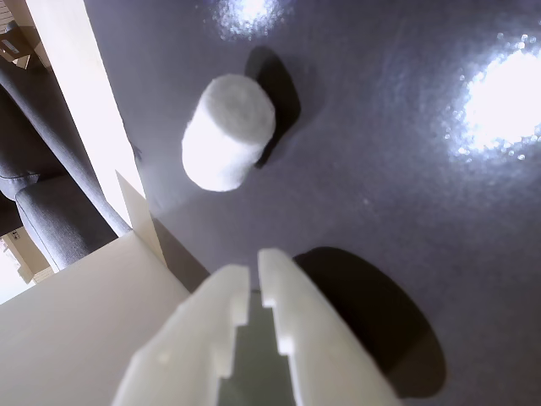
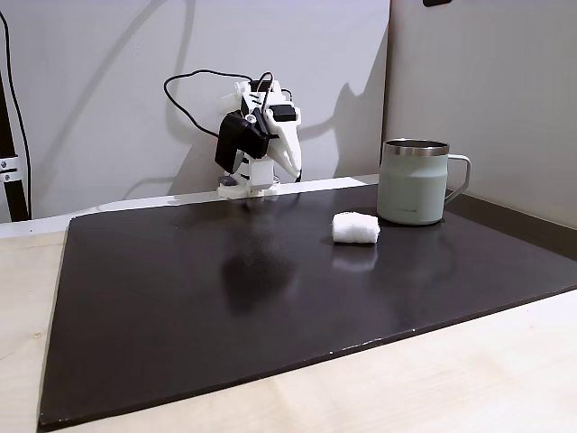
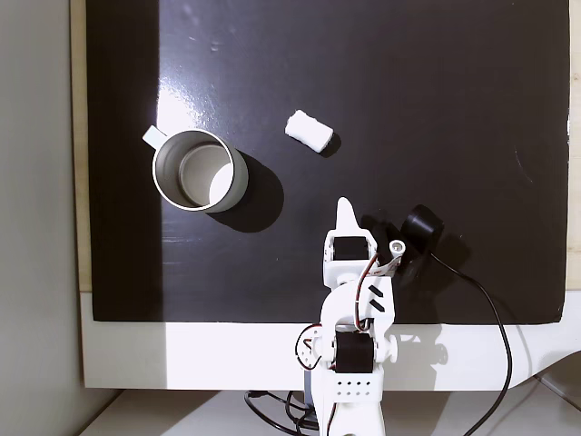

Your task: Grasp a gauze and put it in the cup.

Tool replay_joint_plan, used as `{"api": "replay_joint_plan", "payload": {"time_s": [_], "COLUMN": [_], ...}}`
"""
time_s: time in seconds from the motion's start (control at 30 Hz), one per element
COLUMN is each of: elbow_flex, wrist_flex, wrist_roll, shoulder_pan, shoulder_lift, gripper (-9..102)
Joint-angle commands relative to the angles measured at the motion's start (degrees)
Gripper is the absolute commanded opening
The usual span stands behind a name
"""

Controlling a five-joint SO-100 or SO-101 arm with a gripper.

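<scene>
The gauze is a small white fluffy roll lying on its side on the black mat; both fixed views show the gauze close to the cup. The cup is a pale green mug with a steel rim, standing upright and empty. My white gripper hangs above the mat, short of the gauze, its fingers nearly together with nothing between them. In both fixed views the gripper is folded back near the arm's base.
The arm's base stands on a white strip at the mat's edge, with a black cable trailing off. A white wall panel rises just behind the cup. Bright glare marks the mat.
</scene>
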Motion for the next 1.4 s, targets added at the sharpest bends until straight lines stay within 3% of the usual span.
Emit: {"api": "replay_joint_plan", "payload": {"time_s": [0.0,0.87,1.07,1.37], "elbow_flex": [-0.4,-0.6,-9.3,-22.5], "wrist_flex": [-1.8,-2.3,-1.2,7.7], "wrist_roll": [-0.2,1.4,2.0,3.9], "shoulder_pan": [-0.4,0.5,-1.0,-5.0], "shoulder_lift": [0.4,0.4,0.4,-0.6], "gripper": [0,0,0,0]}}
